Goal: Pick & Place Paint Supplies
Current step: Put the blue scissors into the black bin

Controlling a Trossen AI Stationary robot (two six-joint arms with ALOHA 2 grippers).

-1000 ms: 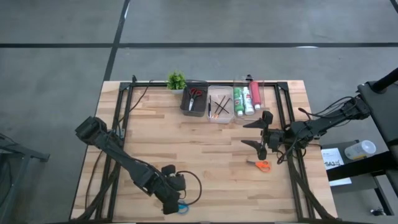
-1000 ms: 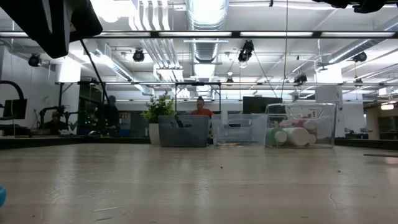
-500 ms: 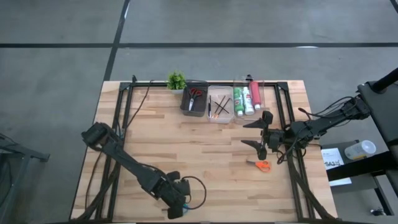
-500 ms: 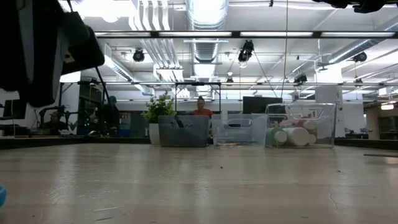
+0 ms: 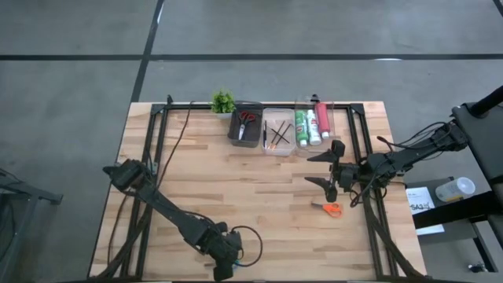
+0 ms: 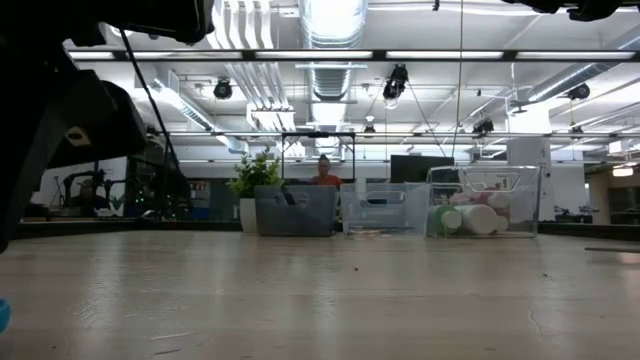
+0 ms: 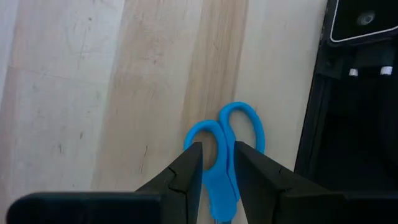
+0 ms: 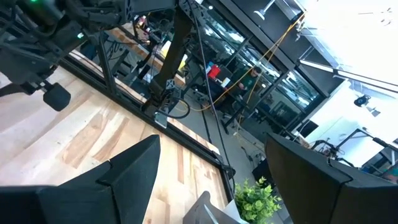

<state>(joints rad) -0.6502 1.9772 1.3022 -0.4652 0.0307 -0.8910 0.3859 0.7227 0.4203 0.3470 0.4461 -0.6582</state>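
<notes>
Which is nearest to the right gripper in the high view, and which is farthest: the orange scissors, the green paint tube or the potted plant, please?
From the right gripper:
1. Orange scissors, on the table just beside it.
2. Green paint tube, in the clear bin at the far edge.
3. Potted plant, far edge, beyond the bins.

LEFT: your left gripper [image 7: 217, 163] is low at the table's near edge, arm stretched from the left side, fingers part open just above the blue scissors' handles | RIGHT: your right gripper [image 5: 325, 168] hangs over the right half, fingers spread wide, holding nothing.
</notes>
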